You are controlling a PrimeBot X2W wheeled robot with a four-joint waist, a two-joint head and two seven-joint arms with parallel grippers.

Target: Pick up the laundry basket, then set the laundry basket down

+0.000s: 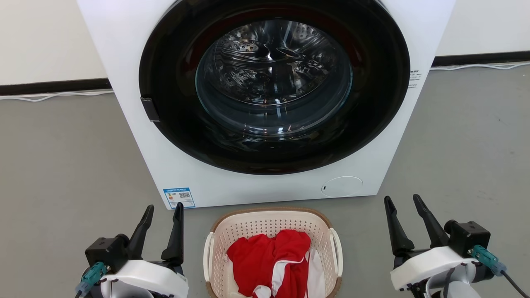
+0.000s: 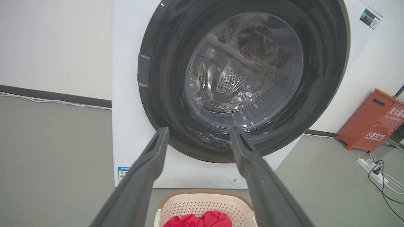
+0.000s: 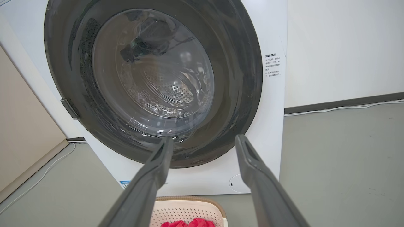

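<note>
The laundry basket [image 1: 269, 225], cream and perforated with a brown rim and white side handles, sits on the grey floor just before the washer, holding red and white cloth [image 1: 273, 260]. My left gripper [image 1: 164, 208] hovers open to the basket's left, fingers apart and empty. To the basket's right my right gripper [image 1: 403, 200] stands open too, clear of the handle. The basket's far rim [image 2: 205, 193] shows low between my left fingers, and its corner [image 3: 189, 201] shows at the bottom of the right wrist view.
A white front-loading washer [image 1: 136, 74] with a closed dark round door [image 1: 273, 87] stands right behind the basket. A red box [image 2: 372, 119] and a power strip with cables [image 2: 375, 171] sit to the washer's right. A white cable [image 1: 54, 96] runs along the wall.
</note>
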